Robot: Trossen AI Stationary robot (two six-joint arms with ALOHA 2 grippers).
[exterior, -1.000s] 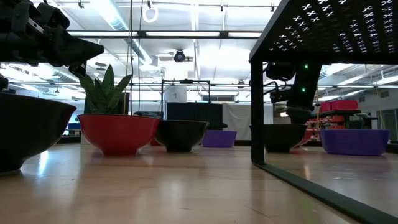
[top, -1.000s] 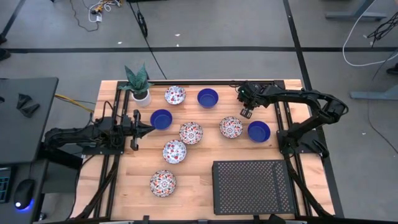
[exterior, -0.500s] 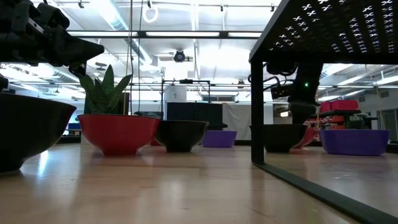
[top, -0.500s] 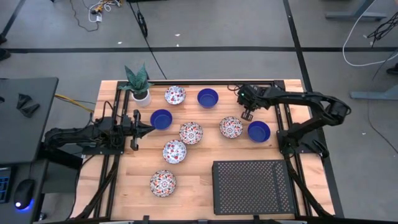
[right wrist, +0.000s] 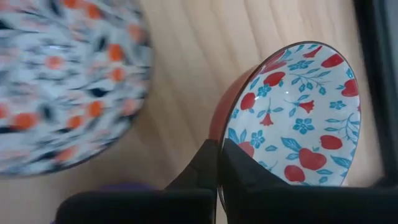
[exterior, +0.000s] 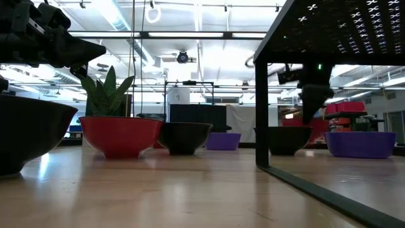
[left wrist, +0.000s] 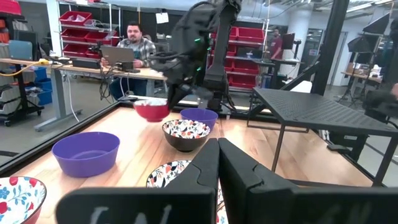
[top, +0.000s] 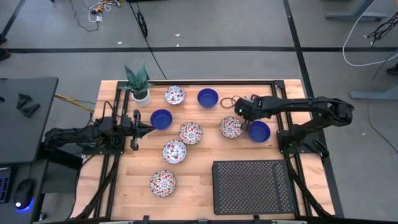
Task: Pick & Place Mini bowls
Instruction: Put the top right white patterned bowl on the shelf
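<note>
- The right claw [right wrist: 217,151] is clamped narrow on the rim of a floral mini bowl [right wrist: 292,118], which is red on the outside.
- In the left wrist view this bowl hangs tilted, clear of the counter [top: 199,174].
- The claw is toward the counter's far right part, above the gap between another floral bowl [top: 231,127] and a cobalt blue bowl [top: 259,131].
- The left claw [top: 148,129] has its fingers pressed together and holds nothing. It waits by the left edge, just beside a second blue bowl [top: 161,119].
- A third blue bowl [top: 208,98] and a floral bowl [top: 175,95] sit along the far edge.
- Three more floral bowls lie mid-counter [top: 191,132] [top: 174,151] [top: 162,183].
- A black mesh rack [top: 252,186] fills the near right corner.
</note>
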